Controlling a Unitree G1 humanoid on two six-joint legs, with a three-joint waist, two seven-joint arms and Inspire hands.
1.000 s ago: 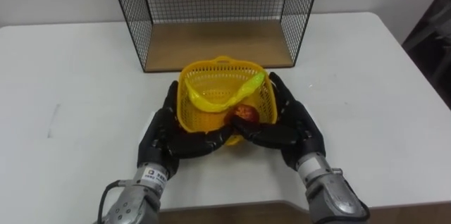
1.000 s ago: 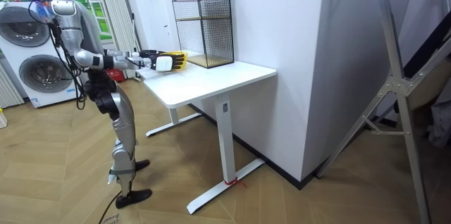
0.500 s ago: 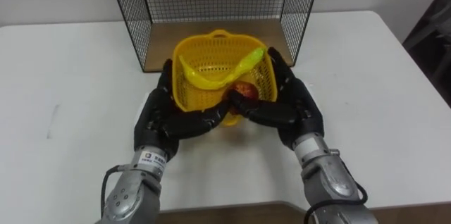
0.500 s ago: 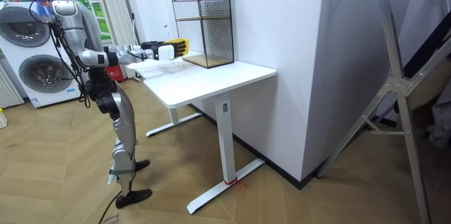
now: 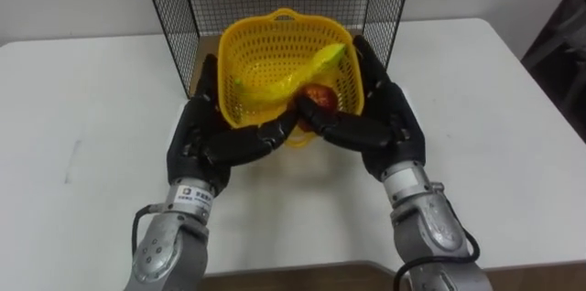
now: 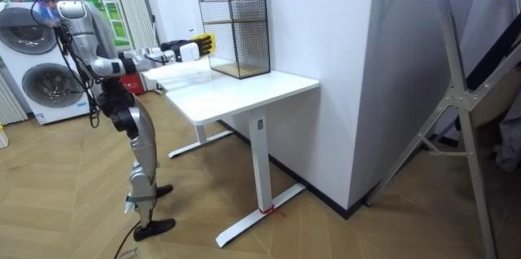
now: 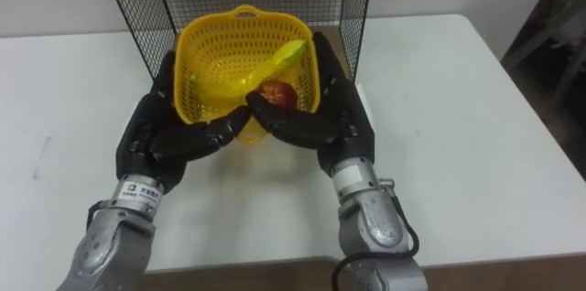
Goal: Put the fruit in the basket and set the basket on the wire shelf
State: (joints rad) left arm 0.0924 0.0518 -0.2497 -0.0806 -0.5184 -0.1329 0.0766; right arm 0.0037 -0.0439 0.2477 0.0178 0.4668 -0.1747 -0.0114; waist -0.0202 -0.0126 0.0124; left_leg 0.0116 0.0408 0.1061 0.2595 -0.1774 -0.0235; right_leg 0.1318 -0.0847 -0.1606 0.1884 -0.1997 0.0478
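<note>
A yellow plastic basket (image 5: pixel 261 58) is held above the white table (image 5: pixel 494 135), right at the open front of the black wire shelf (image 5: pixel 174 3). In it lie a yellow banana (image 5: pixel 316 60) and a red apple (image 5: pixel 320 97). My left hand (image 5: pixel 206 135) presses on its left side and my right hand (image 5: pixel 385 122) on its right side. Both keep their fingers straight along the walls, and the thumbs meet over the near rim. In the room view the basket (image 6: pixel 205 44) is held out at arm's length before the wire shelf (image 6: pixel 236 23).
The shelf's wooden floor (image 5: pixel 203 53) lies just beyond and below the basket, with mesh walls on both sides. I stand at the table's long front side, on the room view's left, with a washing machine (image 6: pixel 37 72) behind me.
Both hands have lifted the basket nearly straight up from low over the table, in front of the shelf. In the room view the arms have risen.
</note>
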